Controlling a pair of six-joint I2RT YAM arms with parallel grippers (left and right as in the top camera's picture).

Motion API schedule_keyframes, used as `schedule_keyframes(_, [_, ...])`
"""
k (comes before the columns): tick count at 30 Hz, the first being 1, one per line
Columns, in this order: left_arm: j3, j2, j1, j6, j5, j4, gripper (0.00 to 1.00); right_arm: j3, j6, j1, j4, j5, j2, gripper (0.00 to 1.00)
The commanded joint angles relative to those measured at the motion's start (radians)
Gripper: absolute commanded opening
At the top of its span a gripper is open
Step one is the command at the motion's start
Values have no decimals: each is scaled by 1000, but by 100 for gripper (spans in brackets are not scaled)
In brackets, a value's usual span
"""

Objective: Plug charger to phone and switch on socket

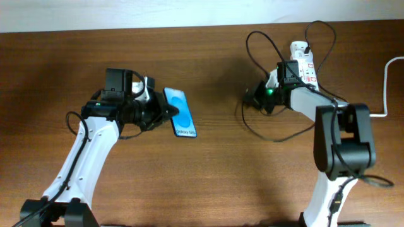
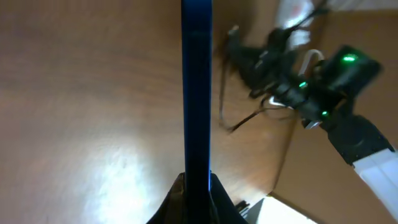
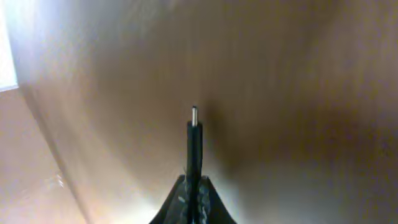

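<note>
From overhead, my left gripper (image 1: 161,113) is clenched on the phone (image 1: 180,112), pinching one long edge about halfway along. The blue screen faces up toward the camera and the handset is angled across the table (image 1: 208,183), left of centre. On the left wrist camera the phone (image 2: 196,87) shows edge-on, a thin dark-blue bar rising straight out from between the fingers (image 2: 177,199), so the grasp looks square. I cannot tell whether its far edge touches the wood or sits clear of it. My right gripper (image 1: 257,99) sits right of centre, just left of the socket (image 1: 305,63), and is closed on the charger (image 1: 278,137) near its free end. On the right wrist camera the black plug (image 3: 194,140) stands up from the closed fingers (image 3: 184,202), its small metal tip pointing away over blurred wood. The rest of the cable runs in loose loops, one arching behind the arm toward the socket and one sagging in front of it. The plug and the phone are well apart, with bare table between them. The socket lies near the far right of the table, partly under my right arm, and its white cord (image 1: 386,85) runs off the right edge. Its red switch marks are too small for me to read their position.
</note>
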Motion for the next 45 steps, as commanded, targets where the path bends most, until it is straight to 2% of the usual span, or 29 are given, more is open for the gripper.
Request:
schedule_keyframes(1, [18, -2, 38, 130, 159, 73, 0, -7, -249, -4, -137, -95, -155, 4])
schedule_keyframes(5, [18, -2, 89, 130, 175, 142, 0, -7, -463, -3, -346, -222, -288, 4])
schedule_keyframes(7, [18, -2, 107, 129, 228, 186, 0, -7, -563, -3, -436, -314, -334, 4])
schedule_keyframes(12, [18, -2, 118, 84, 296, 309, 0, -8, -811, 19, -596, -595, -359, 4])
schedule_keyframes(14, [18, -2, 118, 51, 296, 351, 0, -13, -863, 43, -627, -638, -359, 4])
schedule_keyframes(18, [18, -2, 118, -9, 296, 422, 0, -36, -869, 121, -646, -684, -359, 4])
schedule_keyframes(21, [18, -2, 118, -16, 296, 435, 0, -59, -953, 190, -646, -809, -359, 5])
schedule_keyframes(24, [18, -2, 118, -110, 291, 475, 0, -70, -1010, 233, -645, -887, -358, 5])
schedule_keyframes(30, [18, -2, 115, -278, 204, 513, 0, -70, -958, 237, -645, -888, -353, 5])
schedule_keyframes(34, [18, -2, 110, -303, 187, 513, 0, -70, -921, 237, -621, -888, -350, 5])
schedule_keyframes(40, [18, -2, 93, -314, 161, 513, 0, -70, -600, 237, -355, -884, -335, 5])
schedule_keyframes(43, [18, -2, 71, -325, 107, 524, 0, -70, -433, 239, -276, -807, -318, 4])
schedule_keyframes(45, [18, -2, 60, -325, 92, 543, 0, -70, -385, 239, -240, -808, -315, 5])
